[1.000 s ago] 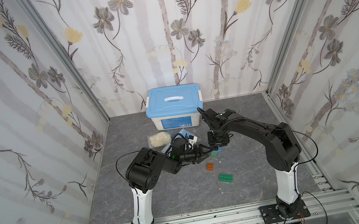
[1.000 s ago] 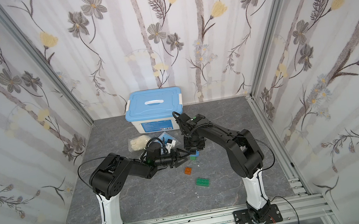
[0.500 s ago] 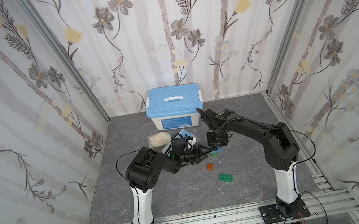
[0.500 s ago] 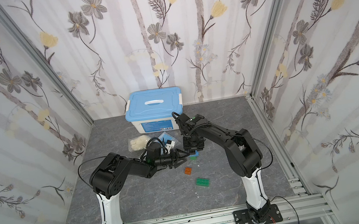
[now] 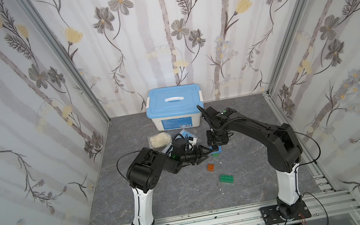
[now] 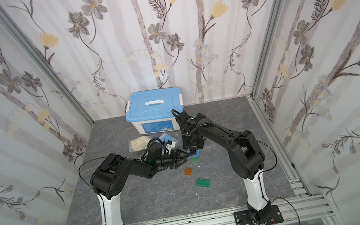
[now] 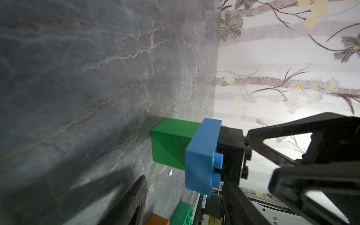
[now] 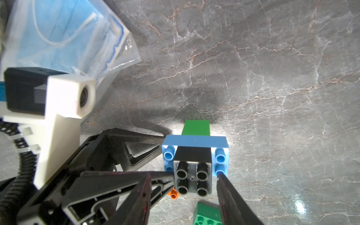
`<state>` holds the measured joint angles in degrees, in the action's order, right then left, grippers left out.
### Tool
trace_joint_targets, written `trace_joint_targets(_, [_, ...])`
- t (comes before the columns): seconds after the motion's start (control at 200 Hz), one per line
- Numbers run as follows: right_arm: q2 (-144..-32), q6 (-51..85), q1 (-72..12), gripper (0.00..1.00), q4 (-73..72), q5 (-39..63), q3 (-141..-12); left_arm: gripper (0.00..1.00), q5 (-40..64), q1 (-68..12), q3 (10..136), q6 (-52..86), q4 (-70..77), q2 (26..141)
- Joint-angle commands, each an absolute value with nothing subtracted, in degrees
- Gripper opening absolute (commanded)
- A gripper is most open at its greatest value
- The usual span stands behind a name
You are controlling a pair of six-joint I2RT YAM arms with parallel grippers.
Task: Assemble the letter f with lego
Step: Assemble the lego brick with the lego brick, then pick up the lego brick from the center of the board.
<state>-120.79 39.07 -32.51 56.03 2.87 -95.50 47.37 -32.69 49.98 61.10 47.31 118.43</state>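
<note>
Right claw (image 8: 184, 175) looser, lego stack (image 8: 194, 141) between

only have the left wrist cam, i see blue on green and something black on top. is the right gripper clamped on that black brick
Observer: Not clamped. In the right wrist view the right gripper straddles the black brick, with a gap at one finger.
Operator: is black centred on the blue
Observer: Yes, the blue brick shows two free studs on each side of it.
Operator: anything else nearby
Observer: A face masks pack lies close by, in front of the blue-lidded box.
</note>
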Motion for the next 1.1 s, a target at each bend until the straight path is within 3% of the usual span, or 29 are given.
trace_joint_targets(0.0, [-119.3, 38.2, -32.6, 0.57, 56.0, 2.4, -96.4, 0.66, 47.6, -32.6, 49.8, 59.5, 46.9, 116.6])
trace_joint_targets(0.19, [-115.7, 35.9, -32.6, 0.61, 56.4, 1.4, -96.3, 0.71, 47.9, -32.5, 49.6, 59.1, 46.3, 113.9])
trace_joint_targets(0.315, [-111.9, 31.7, -32.8, 0.68, 55.4, 0.7, -93.3, 0.83, 48.1, -31.0, 48.4, 60.4, 47.2, 112.4])
trace_joint_targets(0.445, [-106.9, 26.8, -34.5, 0.74, 50.9, 1.9, -86.9, 0.89, 48.3, -28.8, 45.7, 61.4, 48.2, 108.3])
trace_joint_targets(0.595, [-105.0, 25.9, -38.0, 0.75, 47.7, 1.6, -81.3, 0.92, 43.2, -28.1, 43.6, 57.9, 37.5, 100.3])
trace_joint_targets(0.749, [-107.4, 34.6, -40.3, 0.73, 46.8, 1.8, -77.2, 0.93, 33.8, -26.9, 42.9, 55.5, 20.8, 92.8])
trace_joint_targets(1.094, [-110.6, 47.4, -46.0, 0.67, 39.2, 1.3, -71.7, 0.95, 24.3, -17.0, 41.3, 55.9, 0.1, 82.0])
